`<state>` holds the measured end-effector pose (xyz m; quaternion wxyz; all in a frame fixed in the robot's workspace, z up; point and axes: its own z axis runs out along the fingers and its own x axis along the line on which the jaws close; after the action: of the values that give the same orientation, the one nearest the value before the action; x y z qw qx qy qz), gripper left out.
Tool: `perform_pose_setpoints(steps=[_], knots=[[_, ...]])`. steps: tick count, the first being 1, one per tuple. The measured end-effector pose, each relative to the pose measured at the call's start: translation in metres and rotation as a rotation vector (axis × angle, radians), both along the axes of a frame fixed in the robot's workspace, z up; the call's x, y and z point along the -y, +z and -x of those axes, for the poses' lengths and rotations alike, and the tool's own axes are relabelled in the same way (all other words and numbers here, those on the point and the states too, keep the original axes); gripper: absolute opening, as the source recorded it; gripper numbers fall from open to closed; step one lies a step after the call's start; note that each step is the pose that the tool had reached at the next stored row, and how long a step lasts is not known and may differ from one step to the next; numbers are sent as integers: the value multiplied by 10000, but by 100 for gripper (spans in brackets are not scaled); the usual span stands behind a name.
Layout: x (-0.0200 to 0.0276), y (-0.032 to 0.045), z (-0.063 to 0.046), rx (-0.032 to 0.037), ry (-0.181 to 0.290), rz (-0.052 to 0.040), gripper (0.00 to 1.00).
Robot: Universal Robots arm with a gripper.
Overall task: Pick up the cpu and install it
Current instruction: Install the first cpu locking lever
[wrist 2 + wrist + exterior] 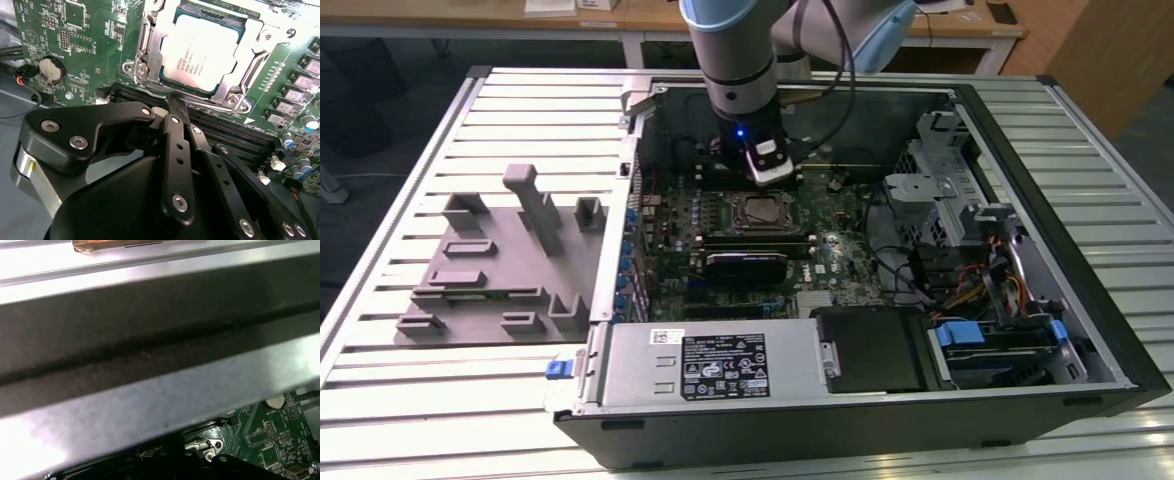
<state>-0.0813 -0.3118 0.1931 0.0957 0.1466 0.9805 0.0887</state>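
Note:
The cpu (200, 50) lies flat inside the metal-framed socket (145, 55) on the green motherboard (85, 75), its silvery top plate facing up. In the exterior view the cpu (758, 210) sits mid-board inside the open computer case (1014, 130). My gripper (175, 106) hangs just beside the socket's edge, its black fingers (172, 145) drawn together with nothing between them. The exterior view has the gripper (770, 178) a little behind the socket, under the arm's grey wrist.
A grey plastic tray (494, 260) with upright posts rests on the slatted table at the exterior view's left. The power supply (707, 365) and drive bays (987, 340) fill the case's near side. Memory slots (235, 132) run past the socket. The case wall (150, 340) is close.

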Motion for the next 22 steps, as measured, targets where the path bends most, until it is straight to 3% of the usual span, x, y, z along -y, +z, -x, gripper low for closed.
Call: perform_pose_setpoints(steps=[9, 22], knots=[[3, -22, 0, 1, -60, 5, 11], [3, -26, -7, 1, -59, -64, 11]])
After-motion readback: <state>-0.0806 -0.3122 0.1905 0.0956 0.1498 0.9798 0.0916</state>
